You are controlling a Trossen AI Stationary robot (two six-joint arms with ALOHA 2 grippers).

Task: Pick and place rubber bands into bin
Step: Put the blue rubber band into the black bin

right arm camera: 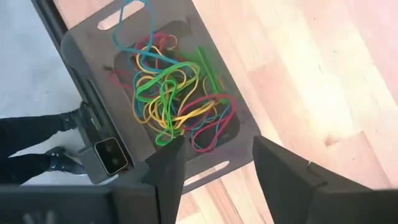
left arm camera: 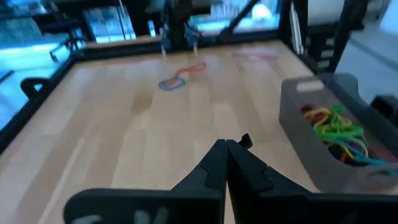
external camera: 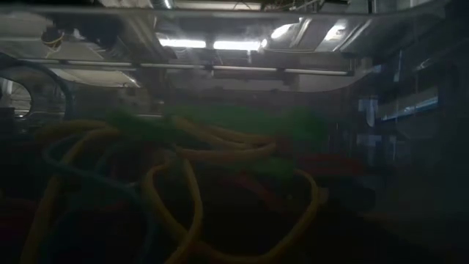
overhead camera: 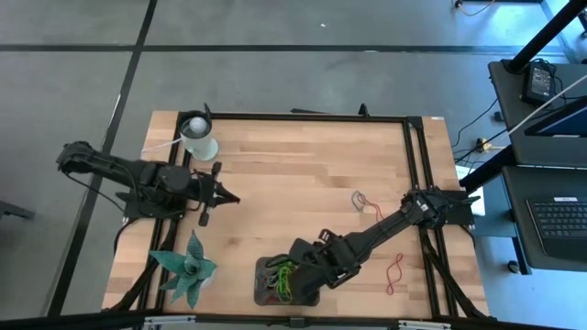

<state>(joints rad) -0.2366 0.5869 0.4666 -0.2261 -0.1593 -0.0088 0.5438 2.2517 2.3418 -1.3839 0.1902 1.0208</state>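
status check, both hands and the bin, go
Right hand open above the bin, holding nothing. Rubber bands piled in bin. Left hand shut, moving near the lamp. Nothing in the way.

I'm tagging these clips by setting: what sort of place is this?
Probably a robotics lab or workshop. A wooden table with a black frame stands on a grey concrete floor, a desk with a laptop beside it. Two arms work there, the right gripper over a bin of rubber bands.
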